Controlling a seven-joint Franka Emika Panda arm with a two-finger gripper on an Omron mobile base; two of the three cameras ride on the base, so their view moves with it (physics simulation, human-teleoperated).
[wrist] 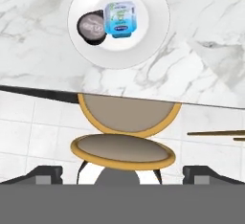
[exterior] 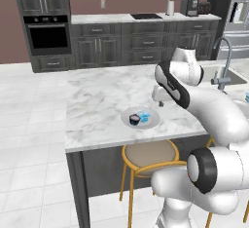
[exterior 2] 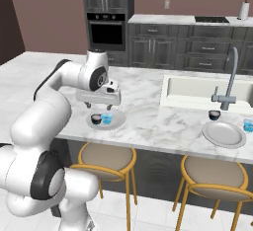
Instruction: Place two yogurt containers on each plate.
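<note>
Nearest to the robot, a round tan stool with yellow metal legs (exterior: 148, 157) stands under the edge of the white marble island counter (exterior 2: 148, 121). Just above that edge the two-finger gripper (exterior 2: 105, 107) hangs over the counter, its jaws spread wide apart and holding nothing.

Below it lies the first round light-grey plate (exterior 2: 116, 123), near the counter's front edge. On it sit two yogurt containers, touching each other: a dark navy cup with a pale top (wrist: 92, 27) and a translucent light-blue cup with a printed lid (wrist: 120, 19). Both stand upright and are much smaller than the plate.

This plate seems finished, so the step in hand is probably the move away to the second pair. Farther along the counter, in front of the sink (exterior 2: 197, 91) and its grey faucet (exterior 2: 230, 79), the second light-grey plate (exterior 2: 224, 134) lies bare. Another dark cup (exterior 2: 214, 115) stands just beside its far rim, and another light-blue cup (exterior 2: 248, 124) near its right side. The next move likely calls for the base to drive toward them, because they are well apart from the gripper.
</note>
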